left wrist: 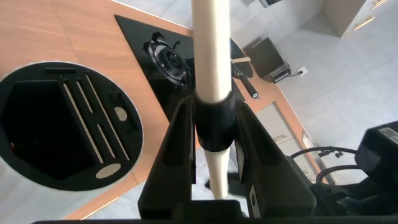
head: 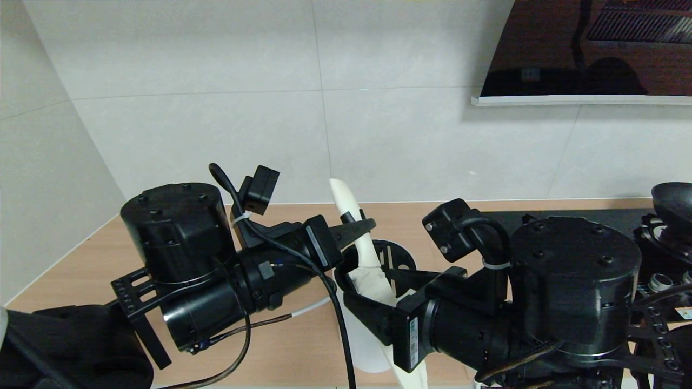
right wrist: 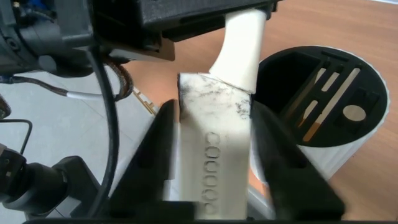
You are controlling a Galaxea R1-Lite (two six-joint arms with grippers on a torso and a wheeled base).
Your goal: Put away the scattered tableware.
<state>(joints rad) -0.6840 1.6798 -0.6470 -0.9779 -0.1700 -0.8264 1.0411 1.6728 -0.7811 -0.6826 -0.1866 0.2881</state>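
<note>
Cream-white and long, the utensil [head: 363, 254] is what we find the left tool clamped on. It is held off the wooden counter [head: 81, 270], close beside the round utensil holder [head: 359, 346] and not inside any of its compartments. It stands steeply tilted, with its narrow handle end rising well above the holder's rim and its wider flat end lower down, next to the holder's white wall.

We see the left gripper [head: 357, 229] closed around the handle, higher above the holder. The right gripper [right wrist: 214, 118] is opening around the flat, smudged blade part, which has a row of small holes, nearer the holder's rim. The two tools sit just beside each other along the utensil.

The holder is white outside with a black insert. In its slots we make out pale chopsticks [left wrist: 93, 124]. A black cooktop [left wrist: 168, 59] lies on the counter beyond the holder.
</note>
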